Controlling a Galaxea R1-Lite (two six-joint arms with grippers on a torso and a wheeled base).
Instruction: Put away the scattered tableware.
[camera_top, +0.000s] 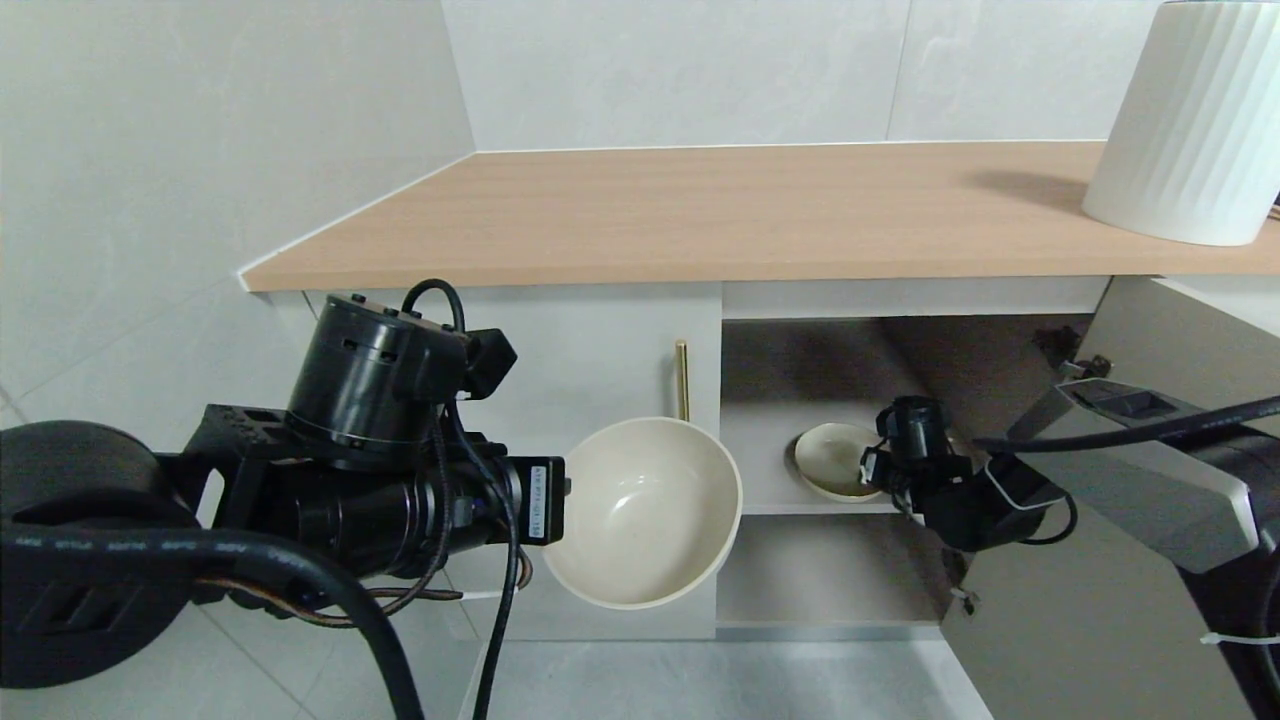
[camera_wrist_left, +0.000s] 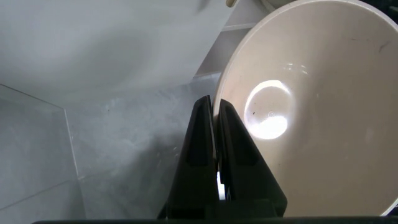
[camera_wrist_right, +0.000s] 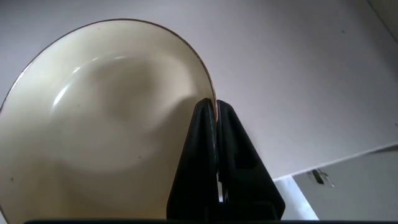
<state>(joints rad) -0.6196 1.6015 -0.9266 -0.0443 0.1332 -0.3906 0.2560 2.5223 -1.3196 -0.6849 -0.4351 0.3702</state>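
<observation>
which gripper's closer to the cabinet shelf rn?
Right. The right gripper is inside the open cabinet, clamping a small dish at the shelf. The left gripper is outside, in front of the closed door, clamping a bowl by its rim.

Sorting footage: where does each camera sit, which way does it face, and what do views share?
Head: on the head, facing forward and down at the cabinet; both arms show.
Left wrist: on that wrist, facing along left tool at the bowl it grips.
Right wrist: on that wrist, facing along right tool at the dish it grips.
Shared: head view also shows bowl and dish.
</observation>
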